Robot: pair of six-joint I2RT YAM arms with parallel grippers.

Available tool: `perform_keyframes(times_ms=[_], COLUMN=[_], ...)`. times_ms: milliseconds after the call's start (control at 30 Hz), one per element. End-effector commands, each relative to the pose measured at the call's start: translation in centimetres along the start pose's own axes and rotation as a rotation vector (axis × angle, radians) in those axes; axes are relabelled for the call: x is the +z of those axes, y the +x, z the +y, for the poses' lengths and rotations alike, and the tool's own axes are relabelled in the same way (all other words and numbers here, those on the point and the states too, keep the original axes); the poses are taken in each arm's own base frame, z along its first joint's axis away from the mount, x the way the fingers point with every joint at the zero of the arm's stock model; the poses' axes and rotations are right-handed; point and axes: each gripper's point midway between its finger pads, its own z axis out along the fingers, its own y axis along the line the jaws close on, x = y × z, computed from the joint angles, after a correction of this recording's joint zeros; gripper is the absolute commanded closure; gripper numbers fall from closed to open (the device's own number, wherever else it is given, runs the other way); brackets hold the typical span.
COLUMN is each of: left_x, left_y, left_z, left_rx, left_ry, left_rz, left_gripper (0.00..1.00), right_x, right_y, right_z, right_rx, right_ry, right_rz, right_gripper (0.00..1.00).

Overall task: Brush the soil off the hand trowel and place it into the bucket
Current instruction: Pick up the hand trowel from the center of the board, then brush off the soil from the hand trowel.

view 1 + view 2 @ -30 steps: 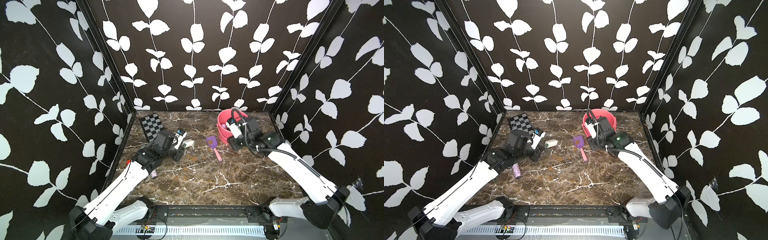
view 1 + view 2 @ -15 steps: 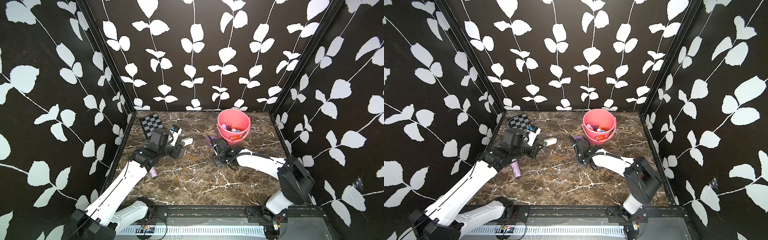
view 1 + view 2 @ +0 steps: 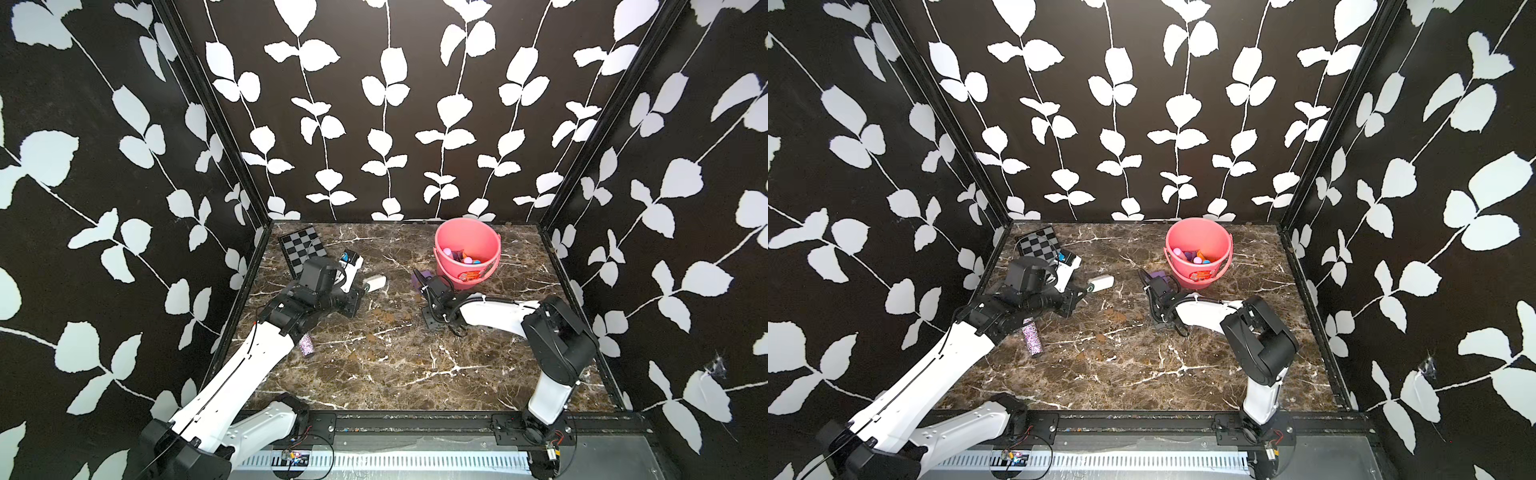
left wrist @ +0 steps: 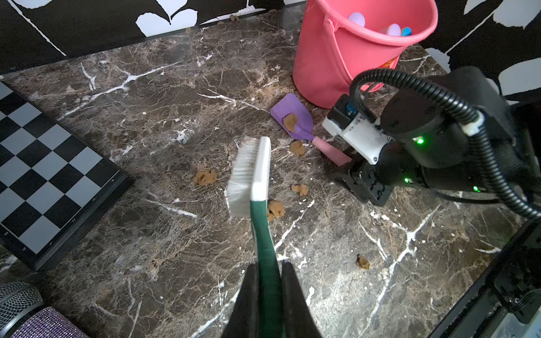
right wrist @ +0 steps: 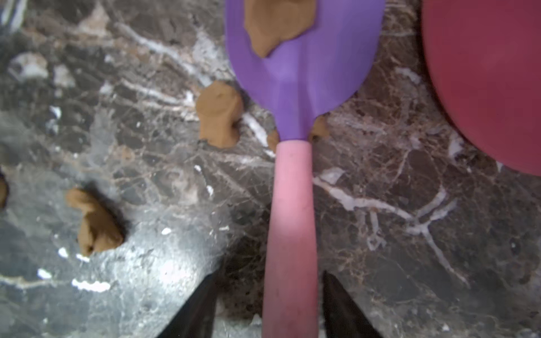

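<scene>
The hand trowel (image 4: 295, 112) has a purple blade and a pink handle and lies flat on the marble beside the bucket (image 4: 336, 64); both top views show its blade (image 3: 422, 277) (image 3: 1158, 276). A smear of soil (image 5: 278, 20) sits on the blade, and loose clumps (image 4: 275, 209) lie nearby. My right gripper (image 5: 270, 273) rests low on the table, open, with a finger on each side of the pink handle and a gap on each side. My left gripper (image 4: 268, 264) is shut on the green handle of a white brush (image 4: 248, 172), held left of the trowel.
The pink bucket (image 3: 444, 266) holds several small coloured toys. A chessboard (image 3: 303, 249) lies at the back left. A glittery microphone (image 3: 306, 347) lies beside my left arm. Patterned walls close in three sides.
My right arm came down from above the bucket to the table, and its jaws now straddle the trowel handle. The left arm with the brush has shifted only slightly.
</scene>
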Motion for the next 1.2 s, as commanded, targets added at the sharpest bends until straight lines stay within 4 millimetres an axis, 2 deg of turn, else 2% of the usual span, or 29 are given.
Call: perform_keyframes(times_ms=[0, 233, 400, 600, 800, 967, 1167], left_x=[-0.7, -1.0, -1.1, -1.7, -2.6, -3.3, -3.3], left_y=[-1.0, -0.8, -0.8, -1.2, -2.3, -3.9, -3.1], left_z=[0.0, 0.2, 0.1, -0.3, -1.6, -4.7, -6.2], left_rx=[0.017, 0.018, 0.014, 0.015, -0.024, -0.182, -0.322], left_ry=[-0.002, -0.014, -0.008, 0.005, 0.081, 0.287, 0.395], left_rz=[-0.052, -0.062, -0.065, -0.093, -0.162, -0.214, -0.195], left_gripper=[1.0, 1.0, 1.0, 1.0, 1.0, 1.0, 1.0], right_x=[0.7, 1.1, 0.3, -3.2, -7.8, -10.8, -13.0], right_y=[0.7, 2.1, 1.3, -0.9, -2.6, -2.8, -2.6], right_z=[-0.2, -0.8, -1.2, -1.4, -0.7, 1.0, 1.9], right_rx=[0.036, 0.028, 0.005, 0.001, -0.017, -0.073, -0.17], right_ry=[0.002, 0.028, 0.045, 0.031, -0.054, -0.167, -0.229], right_rz=[0.011, 0.038, 0.023, -0.056, -0.148, -0.203, -0.219], right_gripper=[0.56, 0.71, 0.8, 1.0, 1.0, 1.0, 1.0])
